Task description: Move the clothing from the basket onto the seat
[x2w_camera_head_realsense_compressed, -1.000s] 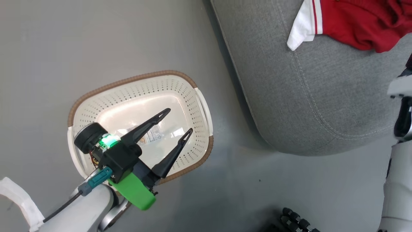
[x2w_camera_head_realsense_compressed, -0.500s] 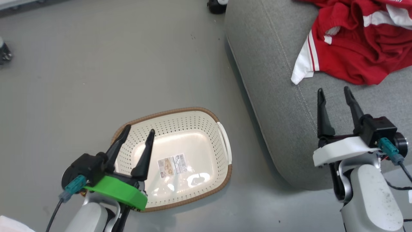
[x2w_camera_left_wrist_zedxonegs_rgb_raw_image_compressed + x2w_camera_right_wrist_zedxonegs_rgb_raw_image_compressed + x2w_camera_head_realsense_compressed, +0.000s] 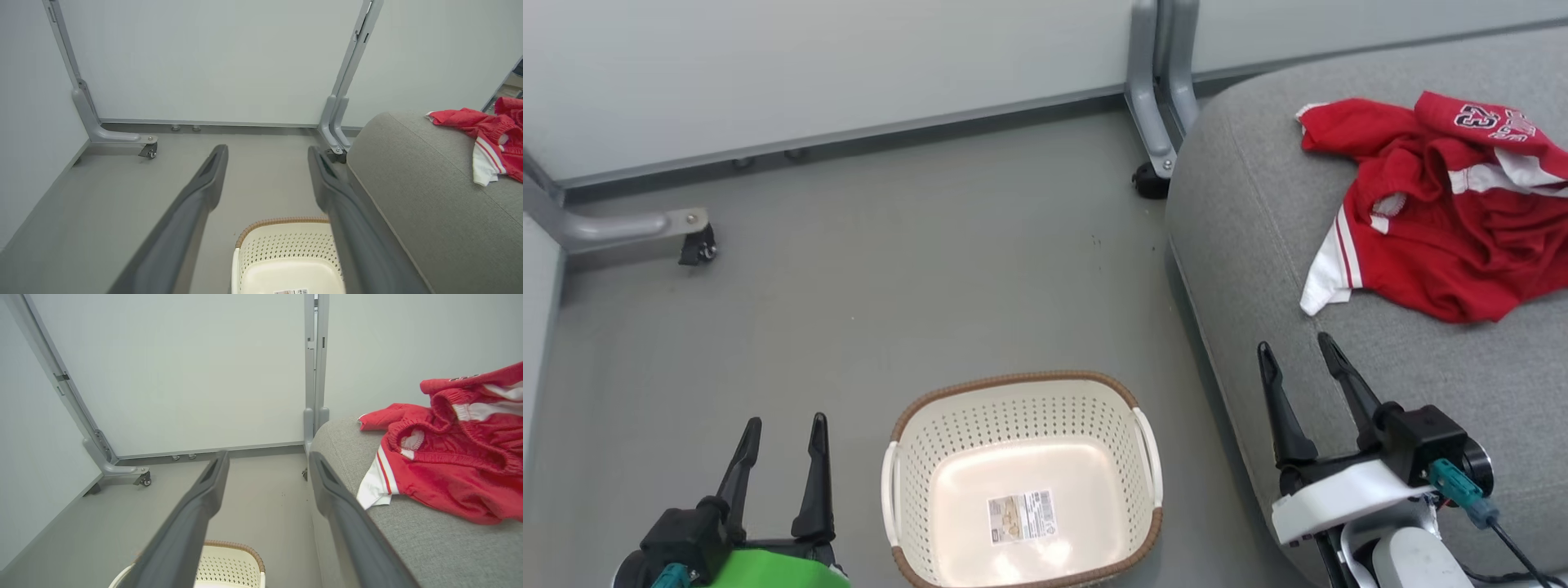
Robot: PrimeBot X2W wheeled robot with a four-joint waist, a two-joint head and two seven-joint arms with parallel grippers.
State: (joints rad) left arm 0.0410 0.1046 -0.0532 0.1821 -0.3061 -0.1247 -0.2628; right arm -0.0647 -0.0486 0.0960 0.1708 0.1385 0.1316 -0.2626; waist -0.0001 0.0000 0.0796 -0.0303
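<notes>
The red clothing point(image 3: 1437, 220) with white trim lies crumpled on the grey seat point(image 3: 1258, 245) at the right; it also shows in the left wrist view point(image 3: 490, 139) and the right wrist view point(image 3: 449, 465). The cream basket point(image 3: 907, 457) stands on the floor at bottom centre, with just a paper label on its base. My left gripper point(image 3: 783, 425) is open at the lower left, beside the basket, nothing between its fingers. My right gripper point(image 3: 1296, 348) is open over the seat's near edge, short of the clothing and apart from it.
Pale wall panels stand behind on grey metal legs with castors, one leg point(image 3: 1156, 122) by the seat's far corner, another point(image 3: 645, 229) at the left. Grey floor point(image 3: 890, 286) stretches between the panels and the basket.
The head camera has tilted up, so the wall panels come into the picture. My left gripper has drawn back out of the basket to its left side. The right gripper has moved but is still by the seat.
</notes>
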